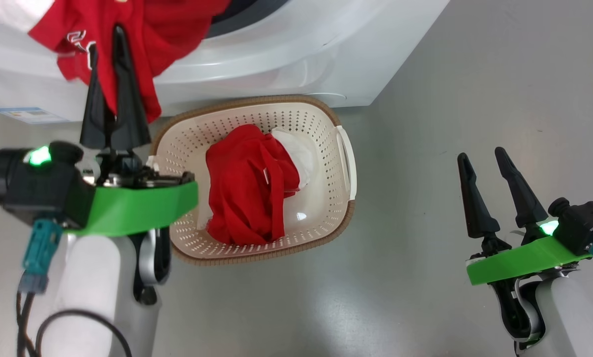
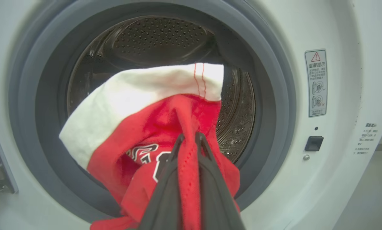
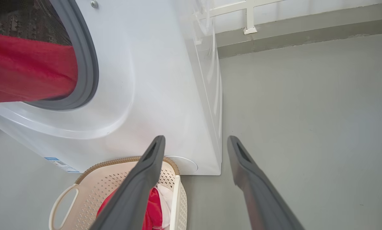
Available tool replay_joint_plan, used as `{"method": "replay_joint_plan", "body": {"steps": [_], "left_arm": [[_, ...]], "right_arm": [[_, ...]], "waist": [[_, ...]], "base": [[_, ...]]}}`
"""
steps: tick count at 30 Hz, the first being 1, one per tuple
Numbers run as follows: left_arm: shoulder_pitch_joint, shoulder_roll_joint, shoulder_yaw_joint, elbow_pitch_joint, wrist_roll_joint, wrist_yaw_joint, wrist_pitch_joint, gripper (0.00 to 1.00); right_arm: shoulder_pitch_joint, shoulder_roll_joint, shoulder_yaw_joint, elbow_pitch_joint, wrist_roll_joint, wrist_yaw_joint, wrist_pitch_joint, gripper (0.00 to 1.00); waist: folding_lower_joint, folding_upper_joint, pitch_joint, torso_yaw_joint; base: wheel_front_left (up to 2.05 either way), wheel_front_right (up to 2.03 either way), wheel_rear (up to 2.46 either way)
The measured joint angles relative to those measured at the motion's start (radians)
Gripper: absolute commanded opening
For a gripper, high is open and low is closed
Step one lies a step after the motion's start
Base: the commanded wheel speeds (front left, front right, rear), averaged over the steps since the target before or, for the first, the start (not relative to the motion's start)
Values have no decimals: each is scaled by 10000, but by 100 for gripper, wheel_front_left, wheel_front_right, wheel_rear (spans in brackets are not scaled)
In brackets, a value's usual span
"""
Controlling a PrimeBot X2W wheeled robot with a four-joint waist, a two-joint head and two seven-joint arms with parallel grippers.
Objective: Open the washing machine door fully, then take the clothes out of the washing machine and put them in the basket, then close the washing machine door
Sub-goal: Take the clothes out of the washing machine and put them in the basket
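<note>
Left end effector (image 2: 190, 135): both dark fingers are pressed together on a fold of the red garment (image 2: 165, 127), and red cloth is pinched between them along their length. The garment, with its white trim and white lettering, is seen hanging at the mouth of the drum (image 2: 159, 38). It is draped over the lower lip of the grey seal (image 2: 267, 80), partly out of the washing machine (image 2: 338, 105).

Right end effector (image 1: 481, 152): fingers are spread wide, with nothing held or touched. It is parked over bare floor (image 1: 425, 272), well apart from the machine.

Basket (image 1: 321, 148): it is set on the floor just in front of the machine, beside the left arm. Clothes (image 1: 249, 198) are already lying in it, red fabric with a white piece alongside.

Progress, as judged from these views:
- Door opening is taken as done, since the drum mouth is unobstructed.
- Unloading is partly done. One load is in the basket, and the pinched garment is yet to be carried across and dropped.
- Whether more is left deep in the drum cannot be told, as the held cloth screens the lower part.
- Closing the washing machine door is left to do.
</note>
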Motion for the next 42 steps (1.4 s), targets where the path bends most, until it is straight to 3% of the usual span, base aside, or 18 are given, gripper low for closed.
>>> {"method": "replay_joint_plan", "body": {"steps": [11,21,42], "left_arm": [[382,8,-253,-1467,79,431,-10,0],[635,17,-658,-268,-40,424,-8,0],[403,65,-859,3526,-535,-502,-6,0]], "right_arm": [[-1,-2,-59,-6,0,0,0,100],[-13,27,-52,-31,0,0,0,100],[-496,222,17,-82,31,0,0,100]], "waist": [[0,0,88,-6],[0,0,233,-74],[0,0,1308,-632]], "base": [[0,0,0],[0,0,0],[0,0,0]]}}
